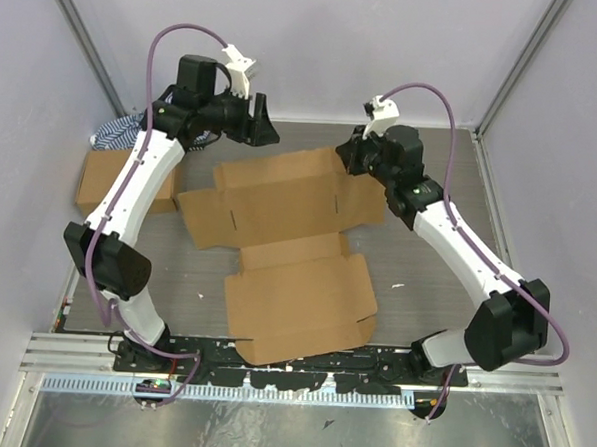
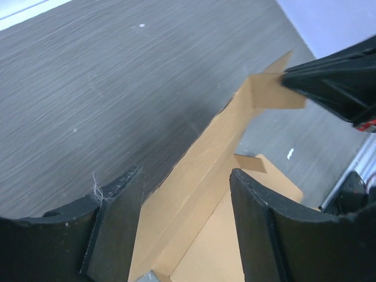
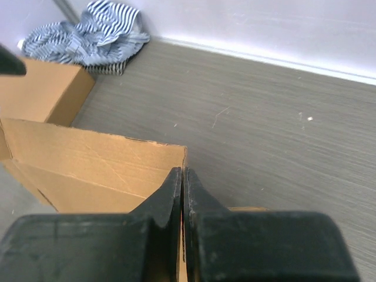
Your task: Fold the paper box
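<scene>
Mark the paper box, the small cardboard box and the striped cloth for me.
paper box [image 1: 297, 296], top external view, near flat panel.
small cardboard box [image 1: 98, 185], top external view, its top face.
striped cloth [image 3: 97, 32], right wrist view, middle of the bundle.

Probably lab, white-walled enclosure [image 1: 338, 45], aluminium rail [image 1: 71, 353]

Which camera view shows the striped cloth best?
The right wrist view: the striped cloth lies in full sight, crumpled by the wall beside the small box. The top view shows only a small part. The left wrist view misses it.
</scene>
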Robot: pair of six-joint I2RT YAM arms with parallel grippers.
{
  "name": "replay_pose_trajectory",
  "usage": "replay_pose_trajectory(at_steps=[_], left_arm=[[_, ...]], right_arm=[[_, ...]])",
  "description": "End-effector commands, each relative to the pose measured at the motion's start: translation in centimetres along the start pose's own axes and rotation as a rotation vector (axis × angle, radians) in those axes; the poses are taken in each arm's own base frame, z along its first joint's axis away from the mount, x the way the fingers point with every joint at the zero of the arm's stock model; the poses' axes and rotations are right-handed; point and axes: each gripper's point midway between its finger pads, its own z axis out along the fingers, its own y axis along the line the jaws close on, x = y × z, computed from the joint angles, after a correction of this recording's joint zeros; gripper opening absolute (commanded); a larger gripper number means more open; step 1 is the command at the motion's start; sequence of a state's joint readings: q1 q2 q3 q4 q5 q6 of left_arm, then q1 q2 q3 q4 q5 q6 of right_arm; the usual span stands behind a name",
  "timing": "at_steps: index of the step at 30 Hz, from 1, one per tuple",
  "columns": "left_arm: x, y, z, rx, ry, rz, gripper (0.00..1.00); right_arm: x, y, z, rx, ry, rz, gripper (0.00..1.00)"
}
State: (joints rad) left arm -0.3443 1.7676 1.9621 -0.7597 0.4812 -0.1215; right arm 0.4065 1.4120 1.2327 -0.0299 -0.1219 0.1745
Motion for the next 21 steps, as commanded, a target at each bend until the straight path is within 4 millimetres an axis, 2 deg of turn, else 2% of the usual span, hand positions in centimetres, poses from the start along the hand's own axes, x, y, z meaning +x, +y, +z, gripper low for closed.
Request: replay_pose_trajectory(at_steps=[1,6,11,14,21], left_arm=[[-0.5,-3.8,-0.9,0.221,-0.062,0.161,0.67],[2.4,-6.3,-1.3,0.416,0.011,0.167,0.68],[4.6,-5.2,-0.6,0.382,0.041,0.143,0.68],[5.0,-5.6,-1.0,0.397,0.046,0.129,0.68],[7.4,-7.1,-1.5,0.479,0.116,0.081,0.65]], right_arm=[[0.0,3.7,-2.2,-0.135,-0.012,-0.069,0.01],[0.4,4.8,-4.2,-0.181,-0.012,-0.065,0.01],[0.6,5.6,-5.6,-0.219,0.007,-0.067,0.01],[0.5,5.5,-6.0,-0.21,0.003,-0.067,0.01],[0.5,5.4,-5.6,-0.2,0.021,-0.055,0.01]])
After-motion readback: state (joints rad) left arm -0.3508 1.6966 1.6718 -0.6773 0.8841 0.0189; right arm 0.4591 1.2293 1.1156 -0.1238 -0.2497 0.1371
